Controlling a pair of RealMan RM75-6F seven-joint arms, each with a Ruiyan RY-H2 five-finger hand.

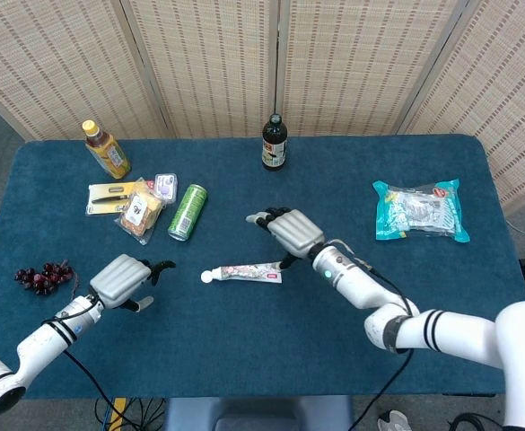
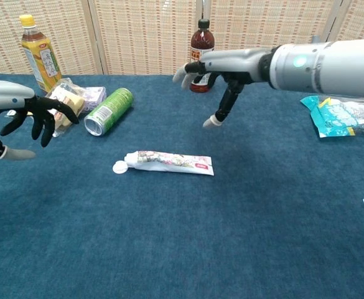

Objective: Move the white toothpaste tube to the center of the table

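Observation:
The white toothpaste tube lies flat on the blue table near its middle, cap pointing left. My right hand hovers above and to the right of the tube, fingers spread, holding nothing and clear of it. My left hand floats at the left side of the table, fingers apart and empty, well away from the tube.
A green can lies left of the tube beside snack packets. A yellow-capped bottle stands far left, a dark bottle at the back centre, a teal bag at right, grapes at the left edge.

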